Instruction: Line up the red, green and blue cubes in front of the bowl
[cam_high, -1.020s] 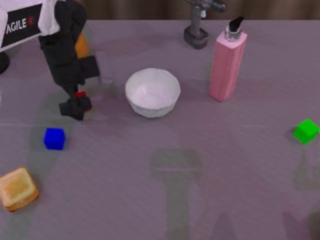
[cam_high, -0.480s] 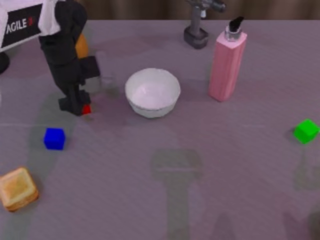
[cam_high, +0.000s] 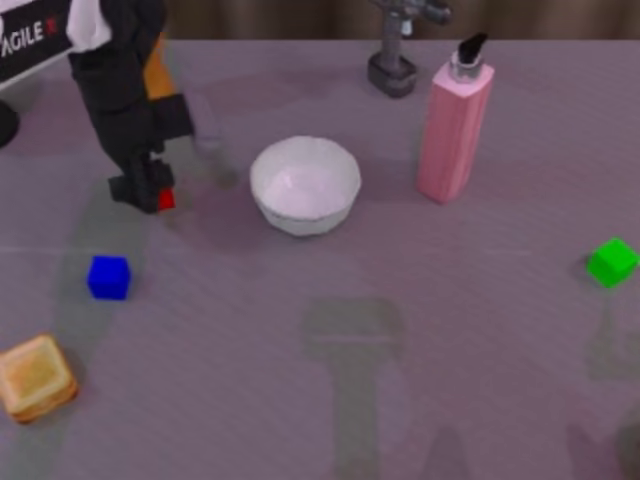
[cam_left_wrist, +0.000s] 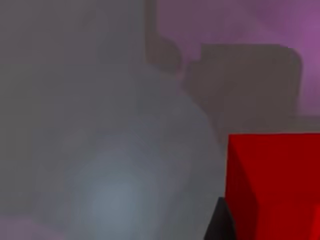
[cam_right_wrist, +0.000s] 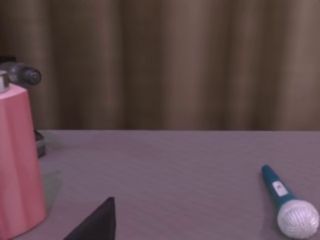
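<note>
The left gripper has drawn back up and toward the table's left edge since a moment ago, taking the red cube along. It seems pinched on the cube, though the arm hides most of it. The cube peeks out at the claw's right side, left of the bowl, square-on with no long axis. The blue cube sits below; the green cube far right.

Tabletop carries pink dispenser bottle upper right, grey drill-like tool at top edge, tan toast block lower left; teal microphone lies in right wrist view.
</note>
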